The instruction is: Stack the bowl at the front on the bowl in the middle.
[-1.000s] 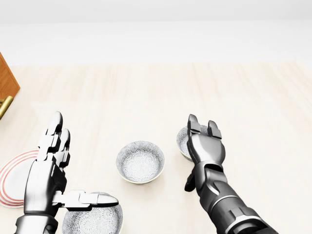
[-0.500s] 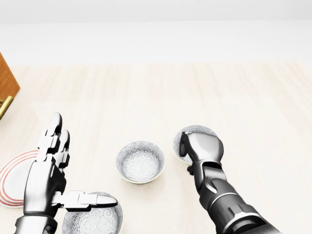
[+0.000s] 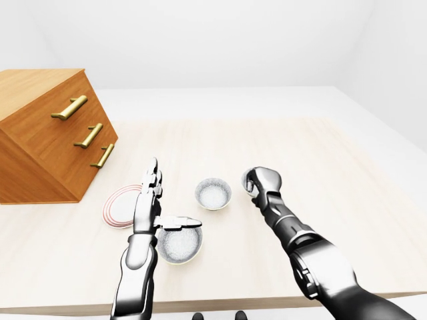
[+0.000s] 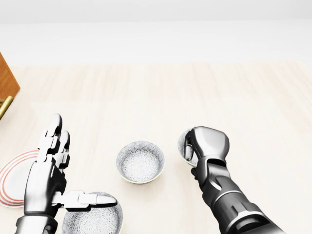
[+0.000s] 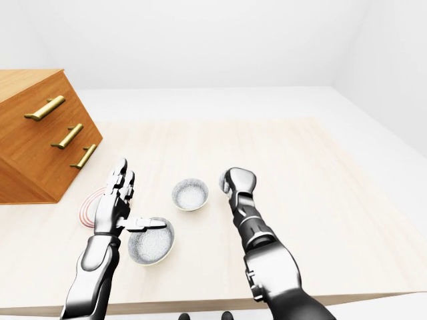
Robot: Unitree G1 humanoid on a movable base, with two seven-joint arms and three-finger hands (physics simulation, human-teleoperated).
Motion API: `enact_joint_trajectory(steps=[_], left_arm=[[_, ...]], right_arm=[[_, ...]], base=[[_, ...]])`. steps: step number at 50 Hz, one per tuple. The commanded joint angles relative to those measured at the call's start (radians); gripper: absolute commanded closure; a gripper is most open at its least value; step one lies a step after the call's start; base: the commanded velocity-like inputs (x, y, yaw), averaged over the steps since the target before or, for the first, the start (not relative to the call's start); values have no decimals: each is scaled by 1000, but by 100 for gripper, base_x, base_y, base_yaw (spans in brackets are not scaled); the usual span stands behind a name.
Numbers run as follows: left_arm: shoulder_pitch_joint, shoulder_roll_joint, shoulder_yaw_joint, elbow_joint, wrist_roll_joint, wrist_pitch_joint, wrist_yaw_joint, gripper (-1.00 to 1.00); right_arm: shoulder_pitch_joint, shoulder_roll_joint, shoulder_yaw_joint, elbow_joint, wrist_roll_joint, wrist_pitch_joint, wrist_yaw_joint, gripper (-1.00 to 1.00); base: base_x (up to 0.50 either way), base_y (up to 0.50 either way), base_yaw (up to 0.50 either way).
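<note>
Starting at the far left of the left-eye view: a slanted wooden drawer chest (image 3: pixel 50 133) with three brass handles (image 3: pixel 69 107), standing on the pale wood table (image 3: pixel 320 160). Just right of it, lying flat, a white plate with red rings (image 3: pixel 115 208). Next, rising over the plate's right edge, the left hand (image 4: pixel 51 168), spread wide, two fingers pointing away and the thumb (image 4: pixel 92 199) stretched sideways across the far rim of the nearest bowl (image 5: pixel 152 245), not gripping it. Near the table's middle, to the right of that hand and apart from both hands, the middle bowl (image 4: pixel 140 162), upright, patterned grey inside. Further right, the right hand (image 4: pixel 208 145), curled into a fist-like grasp over a third bowl (image 4: pixel 183 146), of which only a sliver of rim shows at the hand's left in the head view; fingers apparently clamped on that rim, though mostly hidden by the knuckles. Beyond, bare table running to the far edge, then white floor and plain white walls (image 3: pixel 220 40).
</note>
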Motion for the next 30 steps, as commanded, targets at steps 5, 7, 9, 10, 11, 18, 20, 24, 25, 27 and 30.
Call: enact_joint_trajectory(steps=[5,7,9,10,11,18,20,24,25,27,30], left_arm=[[-7,1,2,21,2,-11,4,-100],[-7,2,2,21,2,-12,4,-100],[-6,1,1,22,4,-14,4,-100],[-6,1,1,23,4,-15,4,-100],[-6,1,1,24,5,-16,4,-100],[-2,1,-1,16,8,-17,5,-100],[-3,1,0,17,7,-17,4,-100],[-2,1,1,15,6,-14,4,-100],[1,1,1,10,6,-13,4,-100],[3,1,0,8,6,-15,3,-100],[1,1,1,11,7,-16,4,-100]], right_arm=[[29,-4,28,-201,-69,0,-51,100],[46,-1,26,-242,-76,0,-51,100],[83,5,31,-322,-90,0,-51,100],[103,8,33,-361,-100,0,-51,100],[118,10,34,-390,-108,0,-51,100],[303,56,66,-724,-209,0,53,100],[367,74,84,-836,-244,0,112,100],[453,103,112,-989,-312,0,188,100],[466,107,114,-1013,-323,0,202,100],[501,119,128,-1087,-350,0,240,100],[536,133,143,-1162,-377,0,283,100]], base=[[0,0,0],[0,0,0],[0,0,0],[0,0,0],[0,0,0],[0,0,0],[0,0,0],[0,0,0],[0,0,0],[0,0,0],[0,0,0]])
